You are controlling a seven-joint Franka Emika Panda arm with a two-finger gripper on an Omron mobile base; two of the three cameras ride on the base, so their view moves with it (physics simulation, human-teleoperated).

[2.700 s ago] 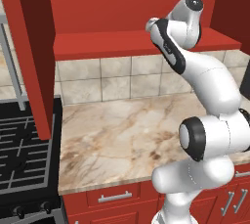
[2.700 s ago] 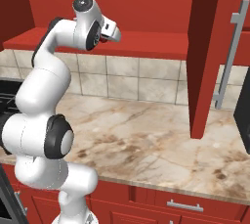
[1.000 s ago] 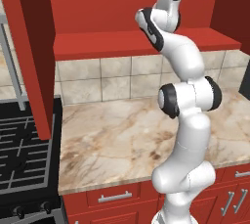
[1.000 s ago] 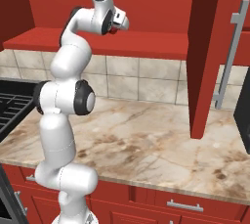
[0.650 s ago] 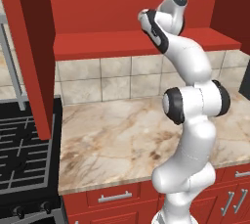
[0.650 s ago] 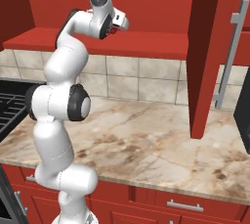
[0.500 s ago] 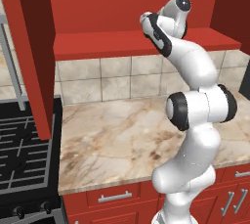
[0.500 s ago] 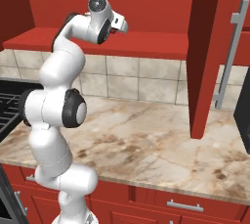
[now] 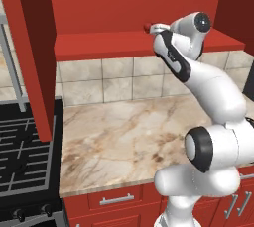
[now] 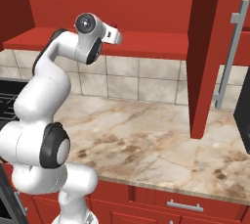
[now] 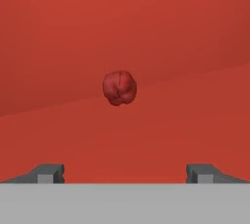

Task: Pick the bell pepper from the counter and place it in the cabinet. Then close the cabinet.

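The bell pepper (image 11: 119, 87) is a small dark-red lumpy ball resting on the red shelf of the cabinet (image 11: 195, 37), apart from my fingers. In the left base view the bell pepper (image 9: 147, 27) sits just beyond my hand at the shelf's back. My gripper (image 11: 125, 174) is open, and both fingertips (image 11: 49, 173) stand wide with nothing between them. The gripper (image 9: 153, 26) is held level at shelf height and points into the open cabinet (image 9: 99, 45). The marble counter (image 9: 124, 132) lies below.
Both cabinet doors stand open: one door (image 9: 34, 47) at the left over the stove, the other door (image 10: 210, 47) with a long silver handle (image 10: 229, 56) at the right. A black gas stove (image 9: 20, 156) sits left of the counter. Red drawers (image 9: 116, 200) run under it.
The jaws have opened wider and the bell pepper now lies free on the shelf. The arm's elbow has sunk lower and swung outward while the hand stayed at the shelf.
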